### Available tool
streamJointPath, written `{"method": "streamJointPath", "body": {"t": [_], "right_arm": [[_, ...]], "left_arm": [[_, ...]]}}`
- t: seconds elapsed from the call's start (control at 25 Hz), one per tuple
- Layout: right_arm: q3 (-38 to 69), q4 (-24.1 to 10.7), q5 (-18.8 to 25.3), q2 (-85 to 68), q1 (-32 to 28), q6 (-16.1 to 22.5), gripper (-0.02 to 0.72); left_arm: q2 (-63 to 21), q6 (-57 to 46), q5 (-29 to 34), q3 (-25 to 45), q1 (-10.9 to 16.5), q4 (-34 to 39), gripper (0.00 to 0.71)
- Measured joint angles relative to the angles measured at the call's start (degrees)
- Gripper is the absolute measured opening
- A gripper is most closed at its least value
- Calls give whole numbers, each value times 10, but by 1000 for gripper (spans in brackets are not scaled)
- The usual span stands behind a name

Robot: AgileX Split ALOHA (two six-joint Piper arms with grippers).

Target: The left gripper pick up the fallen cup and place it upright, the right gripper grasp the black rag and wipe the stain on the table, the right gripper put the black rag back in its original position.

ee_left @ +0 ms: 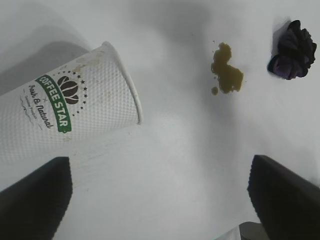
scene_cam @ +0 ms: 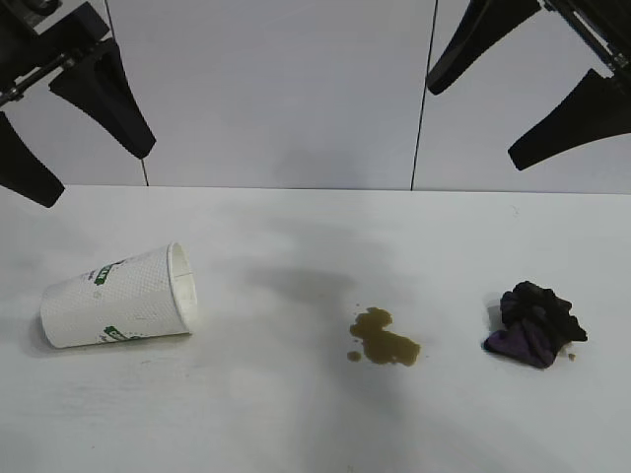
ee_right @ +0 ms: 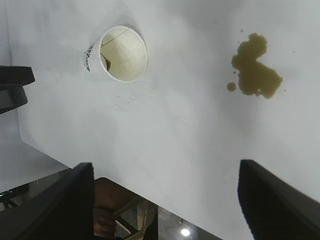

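The cup (scene_cam: 118,296) lies on its side at the left of the table (scene_cam: 296,424), its mouth turned toward the middle. It is white and dimpled with a green logo band (ee_left: 55,107), and the right wrist view looks into its mouth (ee_right: 122,54). The olive-brown stain (scene_cam: 385,340) with a small droplet sits in the middle (ee_left: 227,72) (ee_right: 255,72). At the right rests the black rag (scene_cam: 537,323) (ee_left: 293,50), bunched, with purple patches. My left gripper (scene_cam: 94,172) (ee_left: 159,165) hangs open high above the cup. My right gripper (scene_cam: 475,123) (ee_right: 165,167) hangs open high between stain and rag. Both are empty.
A pale panelled wall (scene_cam: 286,89) stands behind the table. The right wrist view shows the table's edge (ee_right: 150,197) with dark floor and a chair frame below it. Bare white tabletop lies between the cup, the stain and the rag.
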Motion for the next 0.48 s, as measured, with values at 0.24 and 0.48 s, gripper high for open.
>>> {"method": "streamJointPath", "body": {"t": [0.24, 0.48], "right_arm": [[0, 0, -7, 0, 0, 0, 547], [0, 0, -8, 0, 0, 0, 547]], "left_arm": [[0, 0, 0, 0, 0, 0, 689], [0, 0, 0, 0, 0, 0, 689]]}}
